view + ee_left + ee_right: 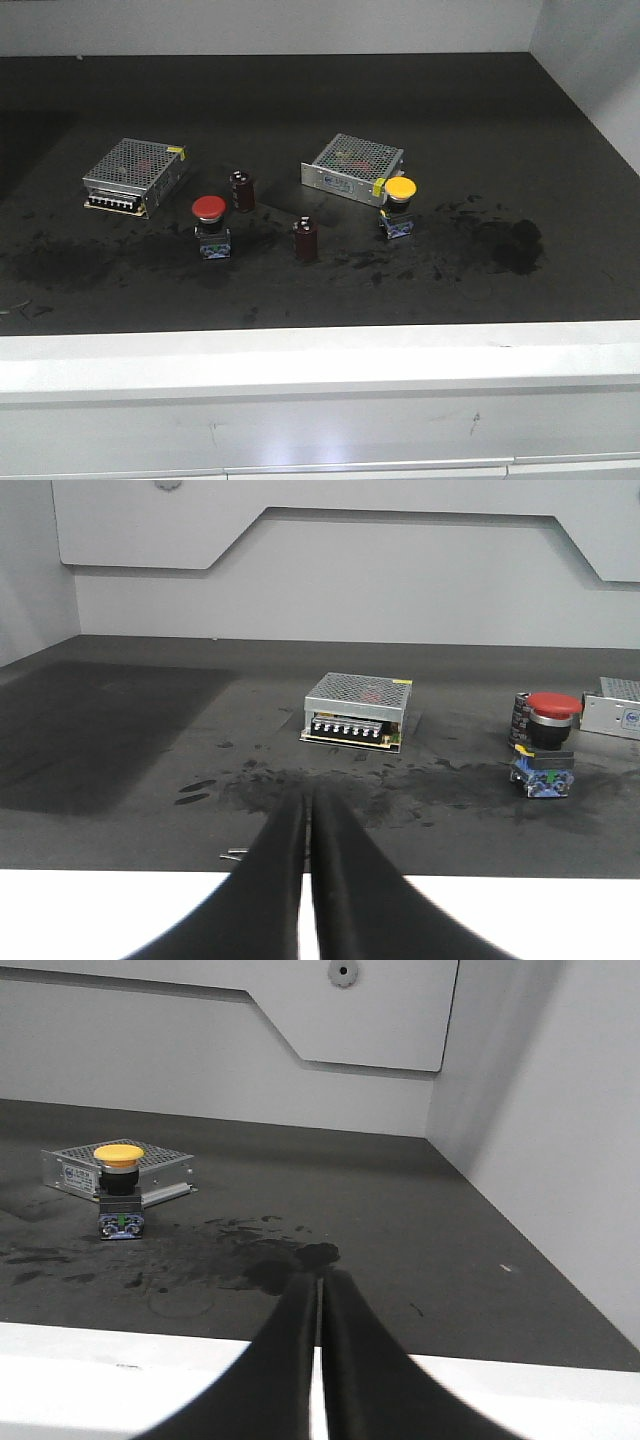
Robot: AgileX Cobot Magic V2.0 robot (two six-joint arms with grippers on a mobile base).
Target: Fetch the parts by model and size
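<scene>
Toward the tabletop's middle: red switch, upright, near a capacitor.
Yellow switch: upright, right of centre, just beside a mesh box.
Left fingers: closed together, holding nothing, above the front edge.
Right fingers: closed together, empty, above the front edge.

Two push-button switches, red-capped switch and yellow-capped switch, two dark-red cylindrical capacitors, rear capacitor and front capacitor, two silver mesh-topped metal boxes, left box and right box
</scene>
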